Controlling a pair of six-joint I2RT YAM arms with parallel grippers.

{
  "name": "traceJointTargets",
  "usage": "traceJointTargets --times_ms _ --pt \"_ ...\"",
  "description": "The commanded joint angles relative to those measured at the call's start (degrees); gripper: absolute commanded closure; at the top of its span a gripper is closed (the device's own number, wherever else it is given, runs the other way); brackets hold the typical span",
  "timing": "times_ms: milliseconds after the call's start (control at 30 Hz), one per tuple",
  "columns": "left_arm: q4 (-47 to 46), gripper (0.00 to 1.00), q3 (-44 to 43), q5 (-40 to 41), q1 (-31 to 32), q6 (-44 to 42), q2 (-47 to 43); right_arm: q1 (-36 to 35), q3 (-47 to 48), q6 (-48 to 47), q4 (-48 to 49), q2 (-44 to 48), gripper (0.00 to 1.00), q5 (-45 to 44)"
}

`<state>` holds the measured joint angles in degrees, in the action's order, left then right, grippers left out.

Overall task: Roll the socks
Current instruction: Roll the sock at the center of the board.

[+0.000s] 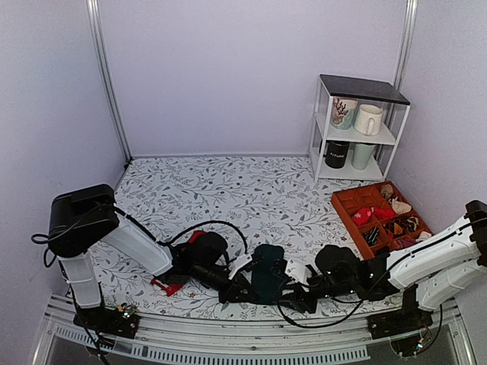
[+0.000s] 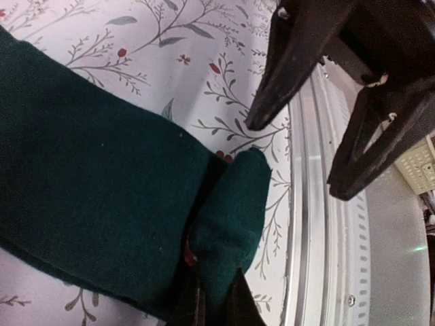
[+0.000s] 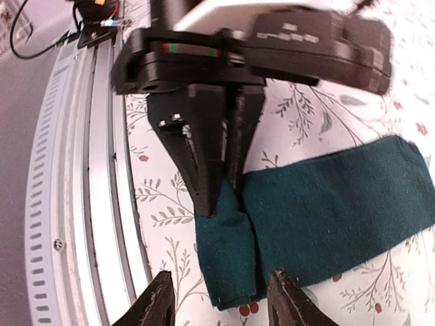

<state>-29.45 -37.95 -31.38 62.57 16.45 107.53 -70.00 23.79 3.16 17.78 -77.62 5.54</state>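
A floral-printed cloth table [image 1: 228, 190] carries the work, and the dark teal-green fabric sock [image 1: 268, 275] lies flat on it. The left gripper [image 2: 216, 302] is clamped on a folded-over end of that sock. The right gripper [image 3: 219, 275] hangs spread just beside the same end, holding nothing. The bite looks shallow, so the fold may slip free once rolling starts, and the two sets of fingers sit close enough to clash. The bright red fabric sock [image 1: 169, 286] lies left of the teal one, apart from it (a roll could leave it out). White lettering on the black mug [image 1: 336, 154], well behind the teal sock, is too small to read.
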Motion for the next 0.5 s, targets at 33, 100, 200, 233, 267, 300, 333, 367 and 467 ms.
traceJointTargets --times_ms 33,100,200,233,267,300,333,367,467 --pt "8.92 1.0 2.35 -1.11 -1.24 3.91 4.57 -2.54 0.97 -8.45 1.69 -4.46 0.52 -5.99" --pt "8.26 1.0 2.22 -1.45 -1.3 4.09 6.93 -3.15 1.51 -8.64 2.48 -6.44 0.52 -6.48" --pt "7.94 1.0 1.59 -1.82 -1.52 4.14 7.98 -3.66 2.01 -9.02 3.63 -8.97 0.52 -7.09" --pt "7.92 1.0 1.5 -1.91 -1.51 4.12 8.15 -3.9 2.14 -9.04 4.03 -9.53 0.53 -7.42" --pt "7.93 1.0 1.44 -2.0 -1.53 4.08 8.25 -4.06 2.12 -9.05 4.5 -9.95 0.53 -7.58" --pt "7.92 1.0 1.46 -2.02 -1.56 4.11 8.3 -4.28 2.09 -8.98 4.97 -10.12 0.54 -7.83" --pt "7.88 1.0 1.52 -2.07 -1.65 4.12 8.36 -4.66 2.13 -8.81 5.39 -10.26 0.54 -8.24" --pt "7.88 1.0 1.54 -2.03 -1.61 4.1 8.4 -5.38 2.26 -8.79 5.57 -10.31 0.55 -8.97" --pt "7.28 1.0 2.03 -2.07 -1.87 4.2 8.7 -7.92 3.0 -9.58 5.22 -10.16 0.55 -13.97"
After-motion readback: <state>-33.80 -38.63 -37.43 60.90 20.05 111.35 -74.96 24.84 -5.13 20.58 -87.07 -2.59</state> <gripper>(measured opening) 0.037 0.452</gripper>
